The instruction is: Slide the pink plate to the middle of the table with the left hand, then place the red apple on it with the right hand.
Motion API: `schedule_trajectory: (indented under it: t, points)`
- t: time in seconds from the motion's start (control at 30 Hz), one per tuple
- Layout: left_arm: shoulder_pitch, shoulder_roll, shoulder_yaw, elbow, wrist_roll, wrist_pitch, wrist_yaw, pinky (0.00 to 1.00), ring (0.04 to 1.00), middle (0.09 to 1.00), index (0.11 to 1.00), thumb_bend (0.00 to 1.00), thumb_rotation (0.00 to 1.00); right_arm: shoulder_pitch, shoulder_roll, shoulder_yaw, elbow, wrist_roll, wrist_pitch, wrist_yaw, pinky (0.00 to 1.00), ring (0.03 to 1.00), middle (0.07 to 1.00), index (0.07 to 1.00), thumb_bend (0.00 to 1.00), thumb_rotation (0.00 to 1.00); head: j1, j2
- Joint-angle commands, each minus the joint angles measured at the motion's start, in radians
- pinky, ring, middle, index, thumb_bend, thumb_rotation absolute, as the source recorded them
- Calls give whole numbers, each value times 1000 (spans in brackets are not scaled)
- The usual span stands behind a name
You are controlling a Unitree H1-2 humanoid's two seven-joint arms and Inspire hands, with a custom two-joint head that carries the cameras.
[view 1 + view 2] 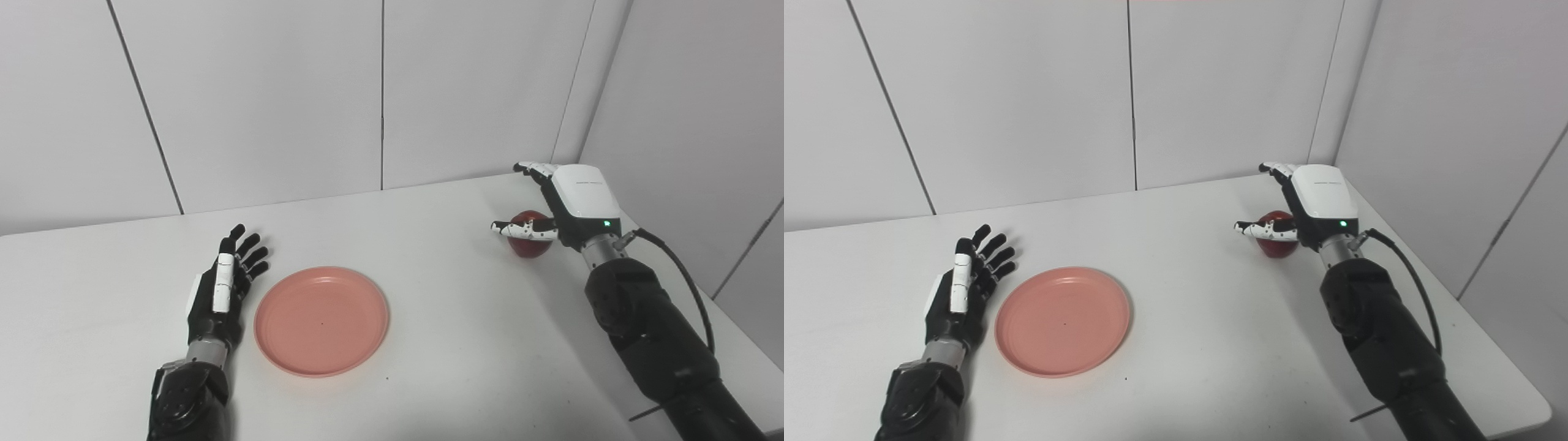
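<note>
The pink plate (321, 318) lies flat on the white table (429, 318), left of centre. My left hand (223, 285) rests just to the left of its rim, fingers spread and open, holding nothing. The red apple (530, 236) sits at the far right of the table. My right hand (566, 205) is over and beside the apple, its fingers apart around it, the thumb in front of it and not clamped on it. The hand hides part of the apple.
White wall panels (380, 92) stand behind the table and along its right side. The table's right edge (1488, 343) runs close to my right arm. A black cable (686, 275) loops off the right forearm.
</note>
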Motion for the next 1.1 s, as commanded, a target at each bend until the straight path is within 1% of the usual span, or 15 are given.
schedule_trajectory:
  t: [0.0,0.13,0.3,0.43,0.6,0.73,0.9,1.07]
  points:
    - [27,5,0,50,-2,44,-1,852,861,899,911,863,896,-45,-29,-9,0,10,-25,-34,710,776,780,776,725,654,4,2]
    - [28,1,2,53,-6,45,-2,854,863,898,908,862,886,-49,-32,-5,32,15,-27,-38,707,780,783,774,736,657,13,-4]
    - [22,1,4,70,0,37,-1,873,864,893,915,870,869,-48,-34,1,59,26,-41,-48,706,780,789,771,732,628,15,-7]
    - [21,3,0,75,5,29,-7,865,869,898,923,869,890,-50,-37,11,79,30,-35,-51,719,781,786,768,733,620,17,-7]
    - [28,0,-4,60,7,35,-6,868,871,896,916,869,887,-51,-38,22,103,32,-19,-48,702,775,778,773,734,612,25,-6]
    - [28,-2,-6,59,12,39,1,855,864,893,917,888,888,-56,-39,27,135,37,-31,-61,685,764,771,769,730,603,30,-5]
    - [29,-2,-6,62,11,35,0,849,861,894,918,880,888,-67,-45,37,174,47,-43,-73,672,758,771,766,732,603,30,-6]
    - [31,-3,-7,58,10,37,1,850,859,892,916,883,890,-70,-50,44,181,50,-36,-72,660,748,770,767,734,617,30,-6]
